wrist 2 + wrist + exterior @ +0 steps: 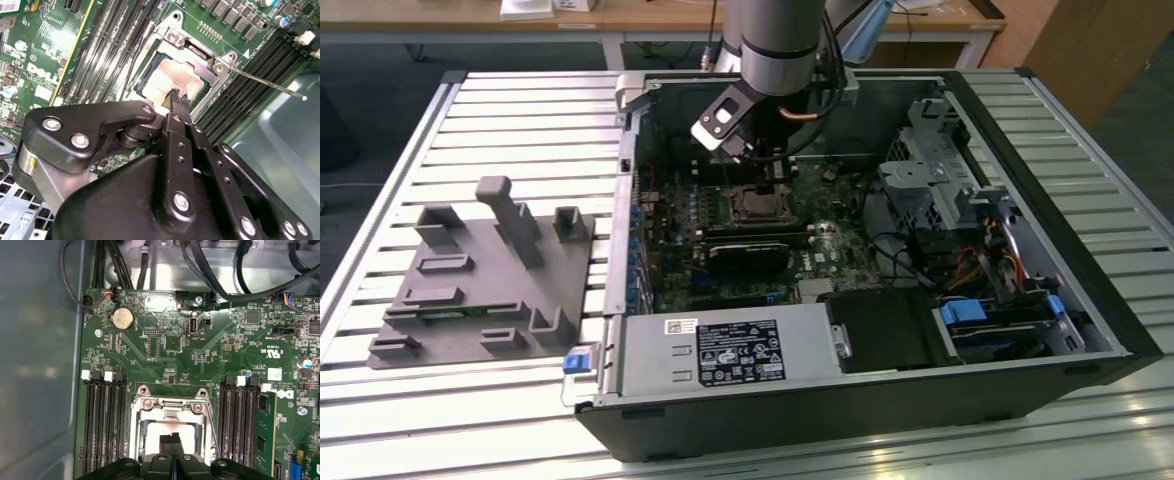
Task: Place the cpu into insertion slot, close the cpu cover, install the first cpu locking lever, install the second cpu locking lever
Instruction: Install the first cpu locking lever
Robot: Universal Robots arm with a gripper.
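Bench (pixel 480 420), slatted metal, carries an open computer case (pixel 854 425). A grey moulded fixture (pixel 480 270) sits on the slats at 9 o'clock from the case, apart from it.

Inside the case, nearest the exterior view's front edge: a labelled power supply box (pixel 720 355). At 12 o'clock from that, a black rectangular block (pixel 747 255) on the green board. Just past the block, again at 12 o'clock, the insertion slot (pixel 754 207).

The cpu (pixel 167 80) (pixel 160 432) lies in the slot, its pale metal top showing. The cpu cover (pixel 200 57) (pixel 172 407) lies flat over it, framing that top in its window. A thin metal lever (pixel 270 84) juts from the cover's corner across the long memory slots (pixel 105 425).

Gripper (pixel 771 172) (pixel 179 96) (pixel 171 439) hangs straight over the cpu, fingers pressed together, nothing between them. Contact with the chip: cannot tell.

Arm (pixel 781 40) rises at 12 o'clock from the slot.
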